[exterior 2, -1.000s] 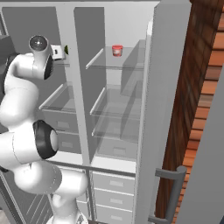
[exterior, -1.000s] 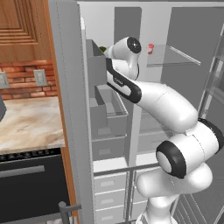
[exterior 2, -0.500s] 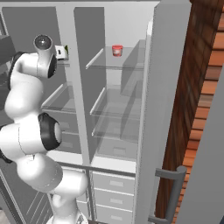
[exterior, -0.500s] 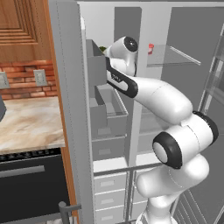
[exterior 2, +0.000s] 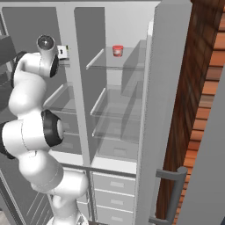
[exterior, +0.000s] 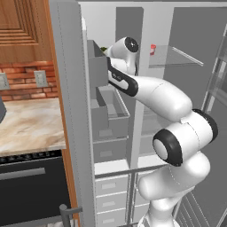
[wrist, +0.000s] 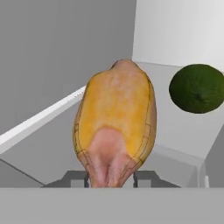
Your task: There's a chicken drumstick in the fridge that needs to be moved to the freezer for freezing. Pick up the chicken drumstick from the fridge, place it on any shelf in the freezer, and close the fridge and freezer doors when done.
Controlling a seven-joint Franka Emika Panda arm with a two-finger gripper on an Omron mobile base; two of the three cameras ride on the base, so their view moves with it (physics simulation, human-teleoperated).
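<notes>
Golden-orange, the chicken drumstick (wrist: 116, 124) sits clamped between the two dark fingertips (wrist: 74, 178) of the gripper (wrist: 111, 179), narrow end at the fingers, long axis pointing straight away from the hand. A dark green ball (wrist: 197, 89) lies near it on the white shelf (wrist: 183, 131), high in the freezer (exterior: 108, 102).

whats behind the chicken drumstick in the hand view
Behind the chicken drumstick, held in the shut gripper, lie a grey shelf floor and white back wall; a dark green ball sits beside it. The drumstick hides the floor directly behind.
</notes>
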